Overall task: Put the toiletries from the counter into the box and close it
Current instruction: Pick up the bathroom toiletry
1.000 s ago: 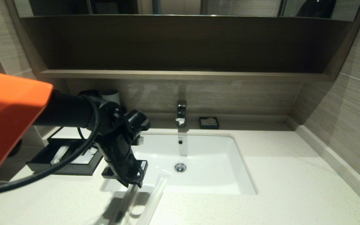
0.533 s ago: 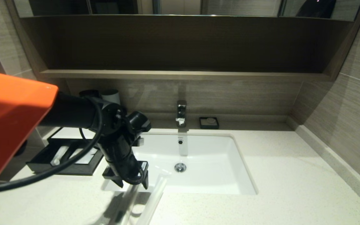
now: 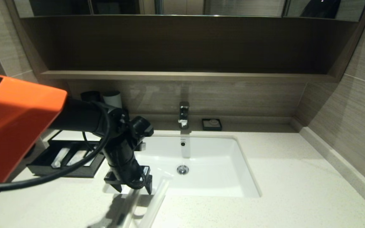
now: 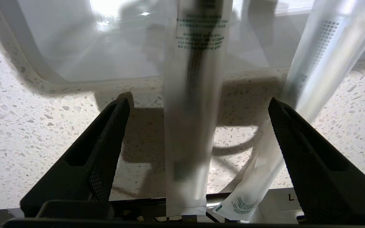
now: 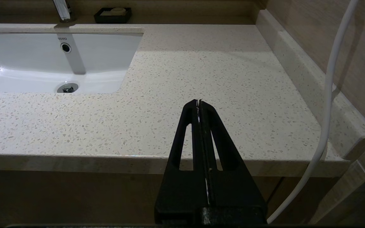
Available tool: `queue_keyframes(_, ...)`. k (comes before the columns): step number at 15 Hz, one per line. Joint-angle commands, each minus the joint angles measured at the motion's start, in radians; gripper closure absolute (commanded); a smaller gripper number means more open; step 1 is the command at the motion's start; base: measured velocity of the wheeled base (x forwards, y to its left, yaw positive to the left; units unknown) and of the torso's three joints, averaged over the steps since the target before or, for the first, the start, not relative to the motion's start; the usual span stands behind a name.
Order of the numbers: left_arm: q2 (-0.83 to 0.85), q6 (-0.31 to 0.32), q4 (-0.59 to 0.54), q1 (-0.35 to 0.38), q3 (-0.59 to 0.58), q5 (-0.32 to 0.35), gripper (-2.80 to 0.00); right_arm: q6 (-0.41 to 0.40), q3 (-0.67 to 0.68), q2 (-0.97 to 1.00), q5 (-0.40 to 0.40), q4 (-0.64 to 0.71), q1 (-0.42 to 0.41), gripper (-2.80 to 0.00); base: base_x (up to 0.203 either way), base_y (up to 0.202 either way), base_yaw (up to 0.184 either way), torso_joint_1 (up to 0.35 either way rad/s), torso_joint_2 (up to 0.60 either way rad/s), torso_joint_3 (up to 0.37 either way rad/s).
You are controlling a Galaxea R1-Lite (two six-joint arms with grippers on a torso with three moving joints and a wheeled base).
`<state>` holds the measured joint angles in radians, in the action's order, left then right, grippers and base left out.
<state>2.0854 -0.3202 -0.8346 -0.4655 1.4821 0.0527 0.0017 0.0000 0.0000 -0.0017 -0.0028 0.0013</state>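
Note:
My left gripper hangs open just above the counter at the sink's front left corner. In the left wrist view the gripper straddles a whitish packet with a dark toothbrush inside, not touching it. A second clear packet lies beside one finger. Both packets show in the head view, one under the gripper and one to its right. The black box sits at the left with its drawer open and a whitish packet inside. My right gripper is shut and empty, at the counter's front right edge.
The white sink lies in the middle with a tap behind it. A small black soap dish stands at the back. Dark and grey cups stand behind the box. A raised ledge runs along the right wall.
My left arm has shifted slightly right and the open gripper has come lower over the packets. The packets, the box and the right arm have not moved.

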Motion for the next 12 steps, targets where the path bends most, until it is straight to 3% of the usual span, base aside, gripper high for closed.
queue_keyframes(1,0.008,-0.002,-0.005,0.002,0.0,-0.01,-2.8,0.0,0.002,-0.002,0.0,0.0,0.0,0.0,0.0,0.0,0.0,0.0,0.0,0.0)
queue_keyframes(12,0.015,-0.01,-0.011,0.002,-0.005,-0.007,-2.8,0.0,0.002,-0.002,0.0,0.0,0.0,0.0,0.0,0.0,0.0,0.0,0.0,0.0)
